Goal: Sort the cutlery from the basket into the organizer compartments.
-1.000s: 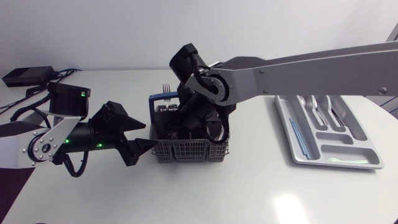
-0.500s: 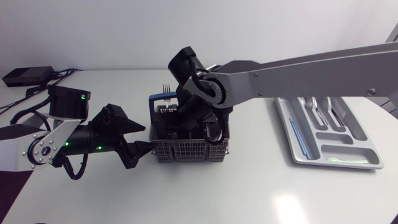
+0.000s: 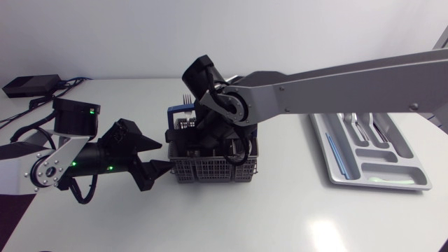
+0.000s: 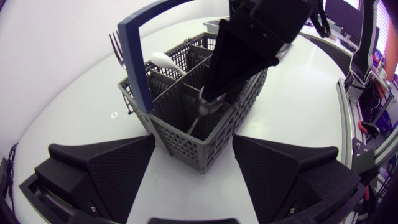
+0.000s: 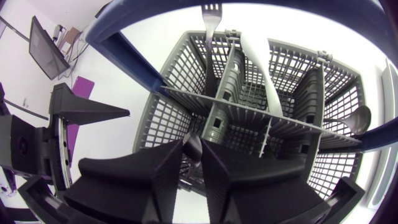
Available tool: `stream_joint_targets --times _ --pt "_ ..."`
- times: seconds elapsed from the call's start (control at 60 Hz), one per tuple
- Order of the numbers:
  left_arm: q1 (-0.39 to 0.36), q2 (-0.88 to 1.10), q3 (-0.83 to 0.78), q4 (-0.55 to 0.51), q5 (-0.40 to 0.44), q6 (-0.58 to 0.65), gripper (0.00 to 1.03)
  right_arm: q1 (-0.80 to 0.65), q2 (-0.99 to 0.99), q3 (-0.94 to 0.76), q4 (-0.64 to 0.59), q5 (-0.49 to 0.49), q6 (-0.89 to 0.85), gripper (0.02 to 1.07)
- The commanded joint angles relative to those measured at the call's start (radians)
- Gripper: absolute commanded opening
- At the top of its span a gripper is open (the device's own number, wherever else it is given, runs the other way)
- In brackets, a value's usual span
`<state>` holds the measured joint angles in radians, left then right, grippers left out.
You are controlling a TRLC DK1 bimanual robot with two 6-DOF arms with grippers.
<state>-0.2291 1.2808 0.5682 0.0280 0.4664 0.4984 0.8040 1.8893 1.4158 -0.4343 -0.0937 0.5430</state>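
Right arm (image 3: 336,80): long flat silver-grey link with a few small dark screws on the face. The joint at its end is black with a round grey cap (image 3: 232,108), and a black cylindrical housing (image 3: 199,72) sits above it.

Left arm (image 3: 19,175): pale silver-white link, round bearing cap (image 3: 43,169) ringed with screws, black drum joint (image 3: 75,115) with one green LED. Black forearm (image 3: 98,157) has more green LEDs, and a black cable (image 3: 85,190) loops underneath.

Both grippers are matte black. Left gripper (image 4: 194,152) has broad wedge fingers (image 4: 106,171) with stepped faces. Right gripper (image 5: 194,163) has the same wedge shape, possibly smoother, hard to tell this close.
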Motion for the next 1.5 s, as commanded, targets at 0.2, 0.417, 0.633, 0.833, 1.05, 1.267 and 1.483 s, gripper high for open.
stream_joint_targets --times 0.2,0.417,0.633,0.833,1.05,1.267,1.483 --pt "0.013 -0.02 -0.033 0.009 0.005 0.012 0.86 0.026 0.002 0.017 0.008 0.009 0.012 0.19" --pt "0.011 -0.02 -0.037 0.009 0.005 0.011 0.86 0.031 -0.025 0.02 0.005 -0.024 -0.006 0.17" --pt "0.008 -0.021 -0.042 0.009 0.005 0.011 0.86 0.032 -0.053 0.078 -0.057 -0.061 -0.037 0.16" --pt "0.002 -0.029 -0.044 0.007 0.005 0.009 0.86 0.047 -0.032 0.232 -0.204 -0.084 -0.078 0.15" --pt "0.002 -0.038 -0.048 0.004 0.005 0.009 0.86 0.058 -0.024 0.291 -0.265 -0.083 -0.097 0.15" --pt "0.016 -0.051 -0.059 0.004 0.005 0.014 0.86 0.044 0.042 0.268 -0.29 -0.144 -0.253 0.3" --pt "0.047 -0.061 -0.062 0.006 0.003 0.031 0.86 0.034 0.053 0.249 -0.281 -0.15 -0.449 0.3"
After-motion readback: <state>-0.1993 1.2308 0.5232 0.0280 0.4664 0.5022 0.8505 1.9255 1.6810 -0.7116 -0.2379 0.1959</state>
